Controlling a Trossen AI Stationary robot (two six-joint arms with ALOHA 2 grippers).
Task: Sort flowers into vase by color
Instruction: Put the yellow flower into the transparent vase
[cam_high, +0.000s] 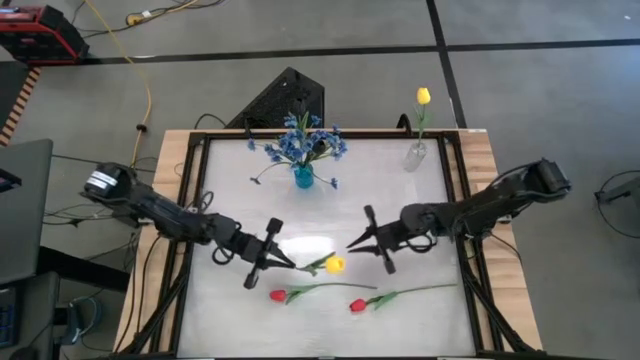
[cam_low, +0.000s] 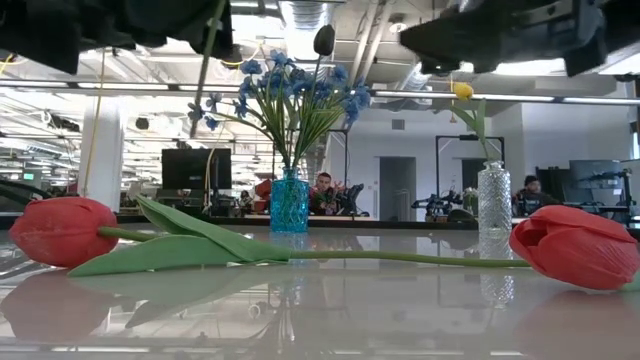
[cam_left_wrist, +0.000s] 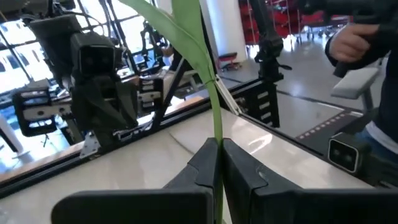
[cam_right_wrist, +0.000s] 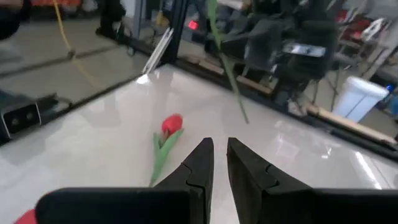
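My left gripper (cam_high: 290, 262) (cam_left_wrist: 219, 149) is shut on a yellow tulip (cam_high: 335, 264) over the table's middle. The tulip's long leaf (cam_left_wrist: 186, 37) rises past the fingers. My right gripper (cam_high: 350, 244) (cam_right_wrist: 220, 149) hovers just right of the tulip, with a narrow gap between its fingers and nothing in it. Two red tulips (cam_high: 278, 295) (cam_high: 357, 305) lie flat on the table near its front edge. They show as red heads (cam_low: 60, 230) (cam_low: 575, 245) in the low view. A blue vase (cam_high: 303, 178) holds blue sprays. A clear vase (cam_high: 415, 155) holds one yellow tulip. My left gripper pinches the yellow tulip's thin green stem (cam_left_wrist: 218, 127) between its two fingers, below the leaf. The fingers come from the table's left and lie across the stem. The tulip is lifted clear and stands nearly upright, and its lower stem end (cam_low: 197, 125) hangs free above the table.
The table has a dark frame (cam_high: 190, 200) along its sides. Both vases stand near the far edge. A person's hand (cam_left_wrist: 354, 37) shows beyond the table's edge. Bare table lies between the grippers and the vases.
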